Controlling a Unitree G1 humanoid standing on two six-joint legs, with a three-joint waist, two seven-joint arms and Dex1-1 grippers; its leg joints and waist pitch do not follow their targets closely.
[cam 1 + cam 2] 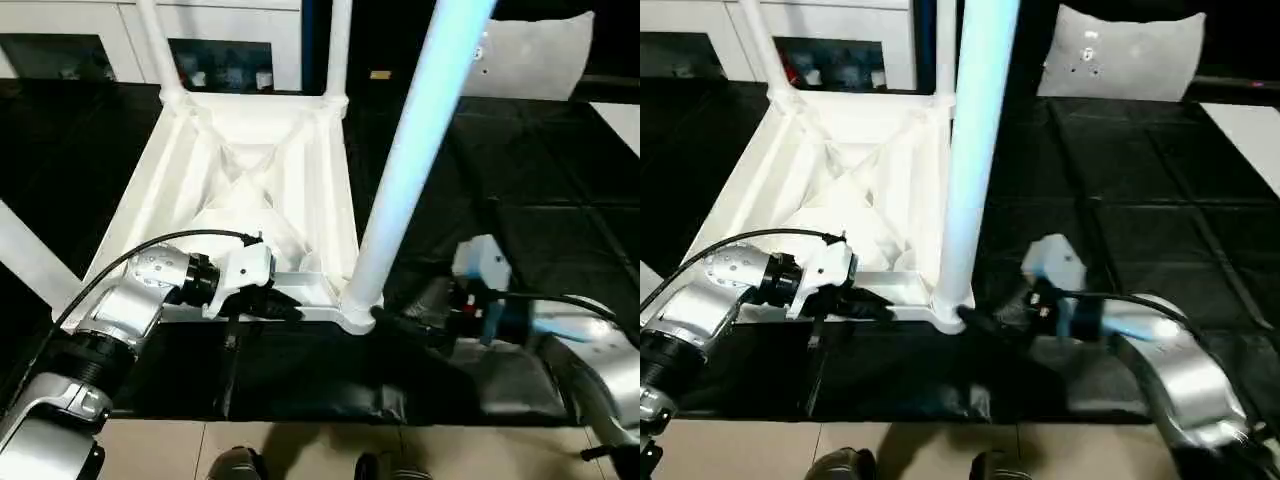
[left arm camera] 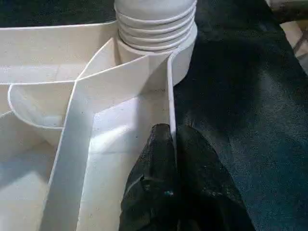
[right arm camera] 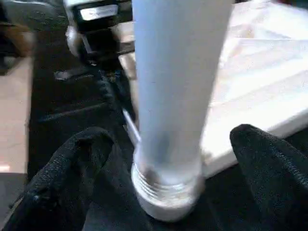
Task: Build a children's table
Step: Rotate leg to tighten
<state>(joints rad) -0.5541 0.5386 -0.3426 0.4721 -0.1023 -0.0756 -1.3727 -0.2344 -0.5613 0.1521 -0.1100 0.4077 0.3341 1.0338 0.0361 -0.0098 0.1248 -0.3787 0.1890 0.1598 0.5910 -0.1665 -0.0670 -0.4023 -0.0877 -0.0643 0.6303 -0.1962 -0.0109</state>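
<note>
The tabletop [image 1: 250, 190] lies upside down on the black table [image 1: 500, 180], and the left gripper [image 2: 172, 144] pinches its near rim wall between its fingers, likely to steady it. At the near corner socket the right gripper [image 3: 163, 159] spreads its fingers around the upright leg [image 1: 410, 170], apparently ready to grip and twist.

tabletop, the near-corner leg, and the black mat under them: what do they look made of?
Tabletop: looks like moulded white plastic, thin ribs underneath, slight sheen. Leg: the same smooth white plastic, it seems, with moulded thread rings at its base. Mat: probably a black leather-like or plastic sheet; it looks somewhat shiny and creased.
</note>
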